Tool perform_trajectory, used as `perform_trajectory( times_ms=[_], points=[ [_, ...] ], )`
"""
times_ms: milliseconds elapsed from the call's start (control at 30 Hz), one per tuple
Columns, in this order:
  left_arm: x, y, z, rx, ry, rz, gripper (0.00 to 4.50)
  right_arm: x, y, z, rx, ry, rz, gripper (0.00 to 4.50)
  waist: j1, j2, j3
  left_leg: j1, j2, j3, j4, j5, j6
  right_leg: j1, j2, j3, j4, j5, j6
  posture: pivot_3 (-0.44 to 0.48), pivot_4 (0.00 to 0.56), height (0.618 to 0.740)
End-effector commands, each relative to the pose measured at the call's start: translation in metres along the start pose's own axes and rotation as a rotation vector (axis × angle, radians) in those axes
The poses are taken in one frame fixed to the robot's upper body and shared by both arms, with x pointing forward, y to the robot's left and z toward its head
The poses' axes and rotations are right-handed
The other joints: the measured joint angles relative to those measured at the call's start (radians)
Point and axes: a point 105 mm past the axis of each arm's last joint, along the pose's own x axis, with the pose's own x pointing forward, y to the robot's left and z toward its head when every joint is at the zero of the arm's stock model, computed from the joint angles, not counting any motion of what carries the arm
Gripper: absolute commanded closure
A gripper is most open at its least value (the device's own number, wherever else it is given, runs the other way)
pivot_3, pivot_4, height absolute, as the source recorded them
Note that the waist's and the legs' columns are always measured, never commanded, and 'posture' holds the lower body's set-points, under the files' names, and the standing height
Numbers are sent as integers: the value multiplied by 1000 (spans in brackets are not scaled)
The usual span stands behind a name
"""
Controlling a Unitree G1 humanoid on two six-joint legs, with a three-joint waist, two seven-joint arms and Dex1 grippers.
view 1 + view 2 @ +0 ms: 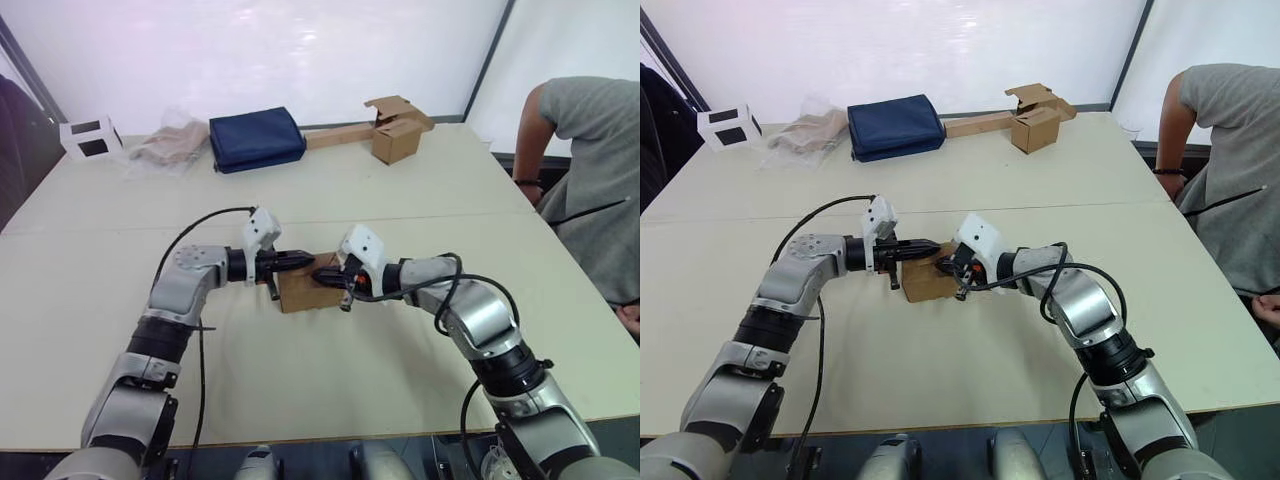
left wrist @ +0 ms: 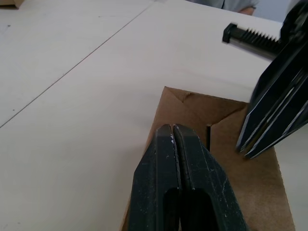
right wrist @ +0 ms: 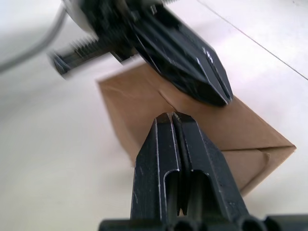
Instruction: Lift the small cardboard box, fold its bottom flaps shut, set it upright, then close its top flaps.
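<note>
1. Sitting upright on the tabletop (image 1: 330, 400), the small cardboard box (image 1: 303, 292) has its top flaps (image 2: 226, 120) folded flat.
2. Left gripper (image 1: 303, 260) and right gripper (image 1: 321, 274), jaws pressed together and holding nothing, meet above the box, seemingly pressing those flaps down.

No legible text (plain cardboard).
</note>
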Motion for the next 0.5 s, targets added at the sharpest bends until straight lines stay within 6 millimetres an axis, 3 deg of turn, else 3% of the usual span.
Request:
perform_trajectory(
  times_ms=[33, 300, 500],
  points=[
    [-5, 1, -16, -21, 60, 49, 4461, -11, -2, 33, -37, -103, -31, 4500, 0, 0, 0, 0, 0, 0, 0, 0, 0, 0, 0, 0, 0, 0, 0, 0, 150, 740],
    [-16, -4, 29, -23, -70, 80, 4461, -12, -15, 29, -54, -90, -105, 4500, -1, 0, 0, 0, 0, 0, 0, 0, 0, 0, 0, 0, 0, 0, 0, 0, 150, 740],
    [-27, -13, 33, -31, -48, 92, 4461, -7, -20, 17, -64, -54, -125, 4500, -2, 0, 0, 0, 0, 0, -1, 0, 0, 0, 0, 0, 0, 0, 0, 0, 150, 740]
  ],
)
